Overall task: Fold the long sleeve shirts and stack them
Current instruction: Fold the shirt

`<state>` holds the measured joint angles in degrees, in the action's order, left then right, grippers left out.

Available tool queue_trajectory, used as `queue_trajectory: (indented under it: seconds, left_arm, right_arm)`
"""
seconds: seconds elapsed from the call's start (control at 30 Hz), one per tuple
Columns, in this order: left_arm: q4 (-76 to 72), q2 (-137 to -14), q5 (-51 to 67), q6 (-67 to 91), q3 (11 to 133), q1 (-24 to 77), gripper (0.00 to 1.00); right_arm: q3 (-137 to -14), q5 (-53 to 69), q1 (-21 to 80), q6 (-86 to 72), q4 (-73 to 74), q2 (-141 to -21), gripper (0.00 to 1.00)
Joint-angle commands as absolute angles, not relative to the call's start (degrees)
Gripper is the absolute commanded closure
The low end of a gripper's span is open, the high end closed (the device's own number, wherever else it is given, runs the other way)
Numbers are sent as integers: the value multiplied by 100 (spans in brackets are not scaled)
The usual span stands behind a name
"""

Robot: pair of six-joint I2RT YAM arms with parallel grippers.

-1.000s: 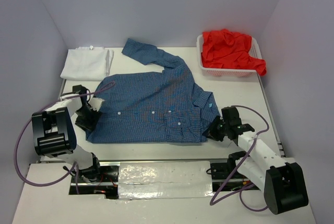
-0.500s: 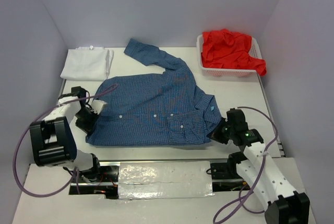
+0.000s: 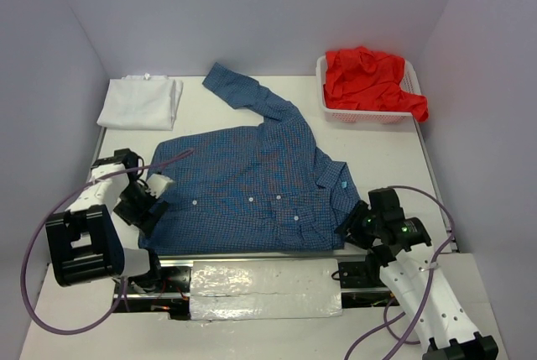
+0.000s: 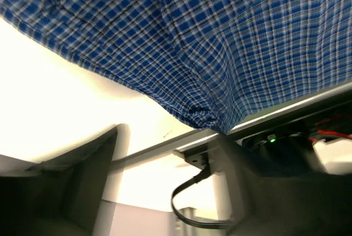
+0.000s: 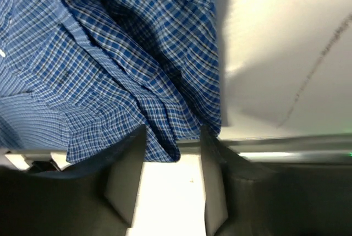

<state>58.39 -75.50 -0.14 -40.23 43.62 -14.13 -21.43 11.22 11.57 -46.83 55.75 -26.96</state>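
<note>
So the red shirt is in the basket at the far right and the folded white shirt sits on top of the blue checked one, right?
Not quite. The top external view shows the folded white shirt lying on the table at the far left, apart from the blue checked shirt, not on it. The red shirt is in the basket.

From above, the fingertips of the left end effector (image 3: 144,202) and right end effector (image 3: 351,231) can be made out against the blue checked shirt (image 3: 252,184). Only one sleeve of that shirt shows; the other is hidden. Both wrist views cut the shirt off at their edges, and the left wrist's fingers (image 4: 82,184) are blurred. The basket (image 3: 362,115) wall hides the lower part of the red shirt (image 3: 369,75).
</note>
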Motion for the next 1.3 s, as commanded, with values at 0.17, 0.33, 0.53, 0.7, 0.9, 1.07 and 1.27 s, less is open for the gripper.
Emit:
queue_trajectory:
  seconds: [0.17, 0.33, 0.53, 0.7, 0.9, 1.07, 1.27]
  left_arm:
    - [6520, -7988, -26, -3867, 5673, -1433, 1]
    - [7057, -8296, -44, -3762, 6985, -1433, 1]
    - [6577, -8972, 903, -3411, 8234, -1415, 1]
    - [5925, -10273, 1318, -2462, 9306, -1362, 21]
    - [4995, -11056, 1248, -2425, 10509, -171, 14]
    - [3925, -11934, 2202, -1611, 11828, 457, 5]
    - [2489, -13410, 1812, 234, 12989, 887, 1]
  right_arm:
    - [-3416, 352, 1125, -4597, 6065, -2935, 39]
    - [-4470, 457, 1134, -4290, 5766, -3444, 34]
    - [-6086, 816, 1160, -3053, 5020, -4990, 36]
    - [-8012, 546, 1546, -2356, 4869, -7247, 38]
    - [-10745, -202, 2162, -1942, 5668, -9936, 38]
    - [-10153, 552, 2127, -2170, 4767, -10011, 39]
    - [-9143, 414, 2092, -2153, 4693, -9747, 39]
